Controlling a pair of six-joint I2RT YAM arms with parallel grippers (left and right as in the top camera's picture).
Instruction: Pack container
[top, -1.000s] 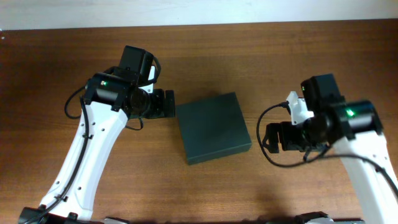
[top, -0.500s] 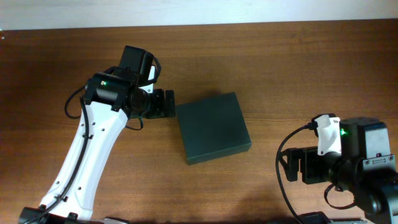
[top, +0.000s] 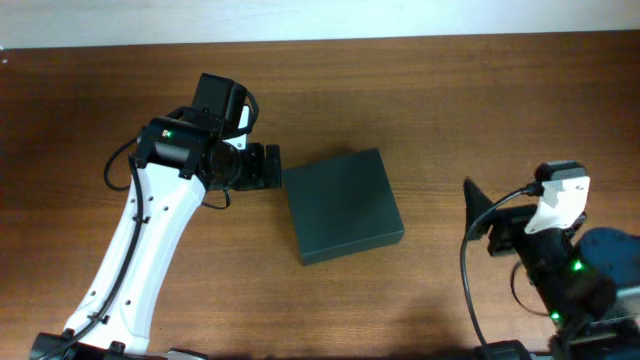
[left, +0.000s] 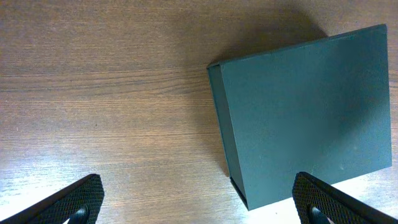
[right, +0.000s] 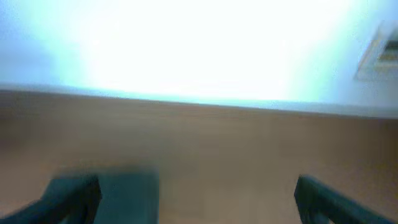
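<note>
The container (top: 343, 205) is a dark green-black square box with its lid shut, lying flat in the middle of the wooden table. My left gripper (top: 270, 167) is open and empty, just off the box's upper left corner. In the left wrist view its jaws (left: 199, 208) are spread wide, with the box (left: 305, 118) ahead to the right. My right gripper (top: 482, 218) is raised, well to the right of the box. The right wrist view is blurred; its jaws (right: 199, 199) are wide apart and empty, and the box (right: 127, 196) shows at lower left.
The wooden table (top: 450, 100) ends at a pale wall strip (top: 300, 20) along the far edge. No other loose objects show. The right arm's body (top: 570, 280) fills the front right corner.
The right arm has risen toward the camera. The left arm and the box have not moved.
</note>
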